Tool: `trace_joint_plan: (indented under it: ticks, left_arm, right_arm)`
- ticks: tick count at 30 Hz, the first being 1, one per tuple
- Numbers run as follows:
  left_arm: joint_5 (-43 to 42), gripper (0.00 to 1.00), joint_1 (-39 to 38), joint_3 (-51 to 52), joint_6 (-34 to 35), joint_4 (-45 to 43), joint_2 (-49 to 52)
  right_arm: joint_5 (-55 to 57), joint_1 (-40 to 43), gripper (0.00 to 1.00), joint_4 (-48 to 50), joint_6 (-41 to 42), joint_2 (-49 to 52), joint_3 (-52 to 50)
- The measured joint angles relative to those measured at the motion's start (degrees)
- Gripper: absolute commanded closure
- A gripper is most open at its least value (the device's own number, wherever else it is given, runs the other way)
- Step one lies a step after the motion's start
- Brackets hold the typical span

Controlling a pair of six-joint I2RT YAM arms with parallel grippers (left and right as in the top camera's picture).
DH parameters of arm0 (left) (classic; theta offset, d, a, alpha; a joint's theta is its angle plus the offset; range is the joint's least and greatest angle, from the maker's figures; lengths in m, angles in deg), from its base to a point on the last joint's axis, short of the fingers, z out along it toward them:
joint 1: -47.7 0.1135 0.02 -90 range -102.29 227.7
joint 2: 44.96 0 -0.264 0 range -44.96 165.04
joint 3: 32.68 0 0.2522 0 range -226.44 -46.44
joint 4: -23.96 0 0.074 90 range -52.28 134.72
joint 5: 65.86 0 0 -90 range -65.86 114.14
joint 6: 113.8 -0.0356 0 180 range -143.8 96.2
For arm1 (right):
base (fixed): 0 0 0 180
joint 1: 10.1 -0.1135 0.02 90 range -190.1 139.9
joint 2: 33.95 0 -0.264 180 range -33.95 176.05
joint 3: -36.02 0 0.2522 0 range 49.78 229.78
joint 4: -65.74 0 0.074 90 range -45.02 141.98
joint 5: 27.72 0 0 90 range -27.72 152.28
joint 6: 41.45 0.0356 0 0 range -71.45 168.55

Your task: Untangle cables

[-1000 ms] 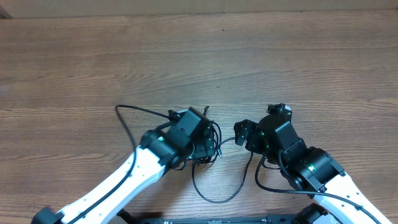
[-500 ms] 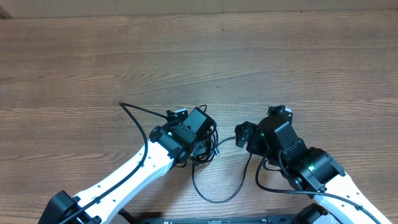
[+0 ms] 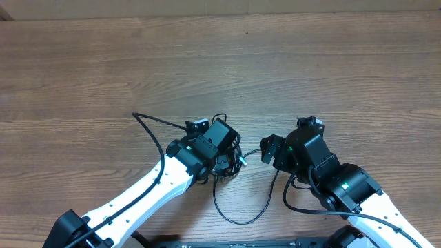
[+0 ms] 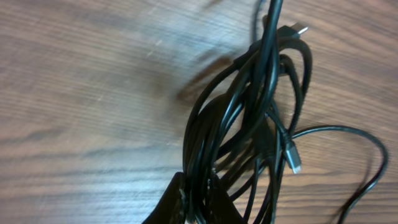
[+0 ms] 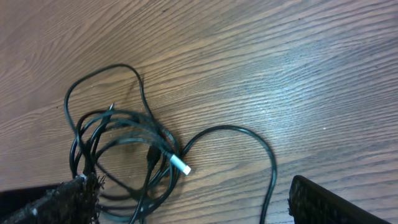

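The left tool (image 4: 196, 200) is pinched tight on several strands of the cables (image 4: 261, 106), a tangled black bundle on the worktop (image 4: 93, 93) between the two arms. The right tool (image 5: 193, 208) stands wide apart just beside the bundle, gripping nothing.

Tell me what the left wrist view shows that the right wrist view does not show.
Only the left wrist view: the left fingers, shut on several strands of the cables, seen close and a little blurred. Only the right wrist view: the right fingers, wide apart and closed on nothing, and the whole tangle with its loops spread out. Both: the black cables, a silver plug and the wooden table.
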Motion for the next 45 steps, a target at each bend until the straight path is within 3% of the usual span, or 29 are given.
trace_joint_plan:
  ticks: [2, 6, 8, 15, 26, 30, 35, 45]
  left_arm:
    - [0.0, 0.96, 0.0, 0.0, -3.0, -2.1, 0.0]
    - [-1.2, 0.96, 0.9, -0.9, -12.9, -1.3, 0.0]
    - [-3.1, 0.96, 1.9, -2.4, -17.5, -0.2, 0.0]
    - [-12.0, 0.96, 7.7, -6.5, -30.6, 0.9, -2.8]
    - [-23.3, 0.96, 12.0, -6.6, -35.7, 1.4, -3.4]
    - [-25.4, 0.96, 12.0, -6.6, -36.6, 1.5, -3.4]
    - [-26.2, 0.96, 12.0, -6.6, -36.6, 1.5, -3.4]
    - [-26.9, 0.96, 12.0, -6.6, -36.6, 1.5, -3.4]
  right_arm:
    - [-0.8, 0.0, 0.08, 0.0, 0.0, 0.0, 0.0]
    - [-4.3, 0.0, 0.31, 0.0, -0.3, 0.0, 0.0]
    - [-6.9, 0.0, 0.37, 0.5, -0.1, 0.0, 0.0]
    - [-16.5, 0.0, 0.36, 5.1, -1.6, 0.0, 0.0]
    - [-25.8, 0.0, 0.37, 22.7, -1.5, 5.6, -2.8]
    - [-26.8, 0.1, 0.44, 27.9, -1.1, 11.8, -3.0]
    - [-26.4, 0.0, 0.53, 28.7, 0.6, 17.1, -3.1]
    - [-22.6, 0.1, 0.55, 32.9, 6.1, 19.7, -3.1]
